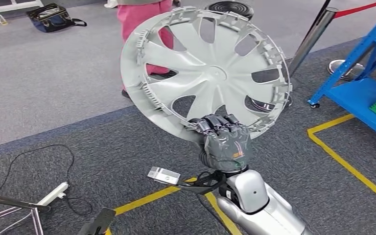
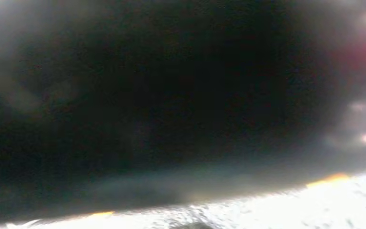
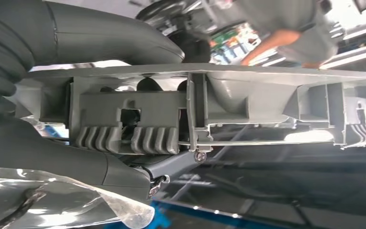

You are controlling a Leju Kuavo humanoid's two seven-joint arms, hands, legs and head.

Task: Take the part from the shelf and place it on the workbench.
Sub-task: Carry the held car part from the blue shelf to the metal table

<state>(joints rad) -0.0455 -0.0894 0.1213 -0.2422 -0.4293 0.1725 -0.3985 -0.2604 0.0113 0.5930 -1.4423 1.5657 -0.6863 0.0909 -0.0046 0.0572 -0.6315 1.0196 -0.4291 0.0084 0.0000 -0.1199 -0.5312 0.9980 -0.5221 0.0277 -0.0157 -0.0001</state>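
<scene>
- the silver hubcap (image 1: 205, 73) stood nearly upright in the air, spoked inner face toward the head camera, tilted a little, clear of the carpet (image 1: 103, 161) below.
- it rose straight up from the right hand (image 1: 223, 139), which clamped its lower rim, fingers (image 1: 219, 123) curled over the edge; the right wrist view showed the ribbed rim (image 3: 171, 119) between the thumb (image 3: 100, 33) and the fingers.
- the left wrist view was dark and blurred, so the left hand's state could not be told.
- a blue shelf (image 1: 360, 93) stood off to the right; any set-down would likely lead with the free upper rim.

Grey carpet floor (image 1: 54, 98) with yellow tape lines (image 1: 345, 164), blue shelving (image 1: 367, 93) at right.
</scene>
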